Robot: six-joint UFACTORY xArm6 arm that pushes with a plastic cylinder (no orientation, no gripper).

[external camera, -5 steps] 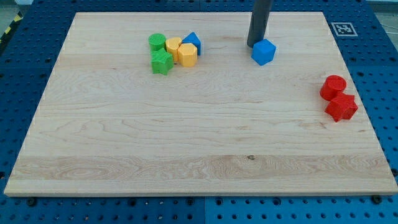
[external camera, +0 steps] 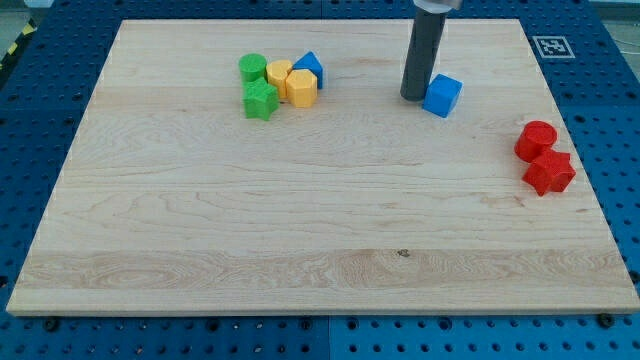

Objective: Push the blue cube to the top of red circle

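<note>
The blue cube [external camera: 442,95] lies on the wooden board [external camera: 300,230] at the upper right. My tip [external camera: 413,96] rests against the cube's left side. The red circle [external camera: 536,139] lies near the board's right edge, to the right of and below the cube.
A red block [external camera: 549,172] with notched edges touches the red circle from below. At the upper left, a cluster holds a green cylinder [external camera: 252,68], a green star-like block [external camera: 261,99], two yellow blocks [external camera: 291,82] and a blue triangular block [external camera: 309,66]. A tag [external camera: 549,45] marks the top right corner.
My tip has moved toward the camera and a little right. The blue cube has slid right and slightly down, and has turned a bit.
</note>
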